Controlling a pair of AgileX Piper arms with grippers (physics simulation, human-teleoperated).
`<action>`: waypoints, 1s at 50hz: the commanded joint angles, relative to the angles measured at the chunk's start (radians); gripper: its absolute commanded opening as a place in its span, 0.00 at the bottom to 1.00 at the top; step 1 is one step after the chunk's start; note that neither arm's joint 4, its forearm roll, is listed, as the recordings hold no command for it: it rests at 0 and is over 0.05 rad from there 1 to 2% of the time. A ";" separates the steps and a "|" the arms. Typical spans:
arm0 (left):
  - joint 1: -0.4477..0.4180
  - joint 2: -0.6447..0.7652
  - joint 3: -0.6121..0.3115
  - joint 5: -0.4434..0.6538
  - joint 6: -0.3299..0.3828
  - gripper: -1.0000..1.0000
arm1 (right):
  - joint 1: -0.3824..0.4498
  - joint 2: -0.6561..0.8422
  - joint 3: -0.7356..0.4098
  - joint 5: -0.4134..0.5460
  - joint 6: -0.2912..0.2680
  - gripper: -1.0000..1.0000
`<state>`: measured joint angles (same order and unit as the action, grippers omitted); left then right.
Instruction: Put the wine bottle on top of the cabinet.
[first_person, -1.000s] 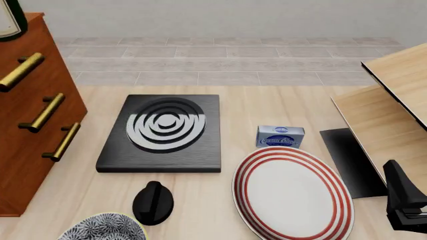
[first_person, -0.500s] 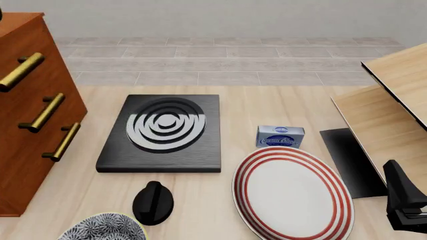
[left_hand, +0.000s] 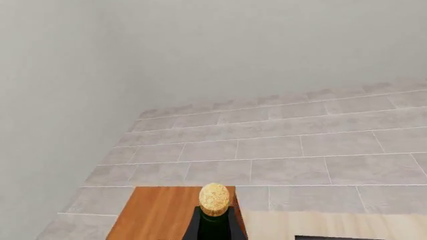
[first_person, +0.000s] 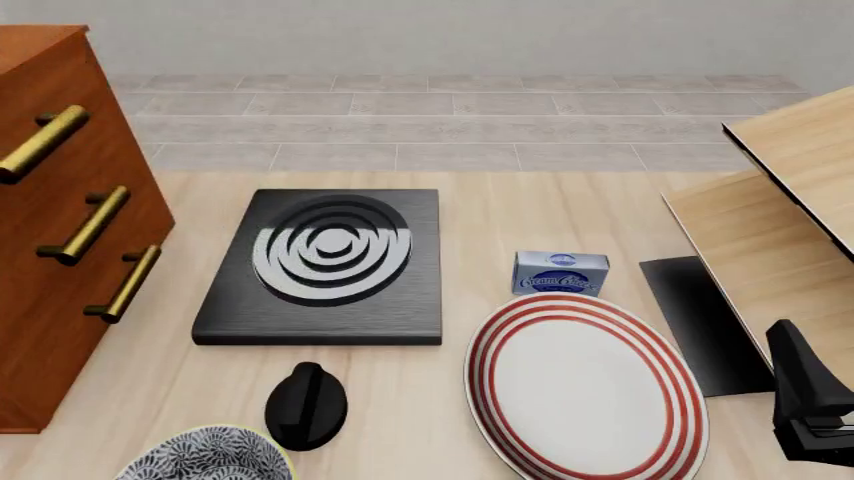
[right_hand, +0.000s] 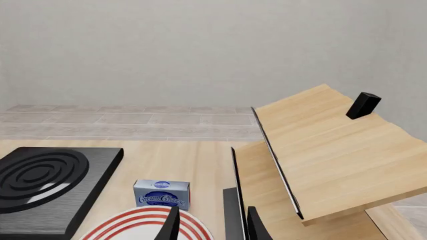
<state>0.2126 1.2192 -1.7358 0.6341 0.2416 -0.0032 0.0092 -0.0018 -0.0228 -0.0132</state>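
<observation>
Seemingly the job is close to finished, though the pictures leave the last part unproven. At far left of the front view the cabinet stands with its three brass handles facing the surface, and only a sliver of its top shows at the frame's corner; no bottle appears there or anywhere else in that view. The left wrist view supplies the missing piece: the bottle, cork uppermost, stands upright at the camera's near edge with the cabinet's reddish top behind and beside it. Whether its base rests on that top or hangs just above cannot be told, since the lower bottle is cut off. The left gripper's fingers show around the bottle's neck in the left wrist view, but whether it clamps the bottle is unknown. What remains, as a judgement, is at most settling the bottle, letting go and drawing the arm back.

Moving right across the surface come the black burner, a black knob, a patterned bowl, a small blue box and a red-striped plate. At far right the right gripper idles low beside pale wood panels, its fingers apart, holding nothing.
</observation>
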 joint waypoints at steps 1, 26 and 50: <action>0.066 0.023 -0.012 -0.013 0.008 0.00 | 0.000 0.000 0.000 0.000 0.000 1.00; 0.190 0.055 0.061 -0.066 0.004 0.00 | 0.000 0.000 0.000 0.000 0.000 1.00; 0.193 0.017 0.245 -0.157 0.011 0.00 | 0.000 0.000 0.000 0.000 0.000 1.00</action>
<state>0.3880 1.2221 -1.5824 0.4942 0.2424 -0.0032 0.0091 -0.0018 -0.0228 -0.0132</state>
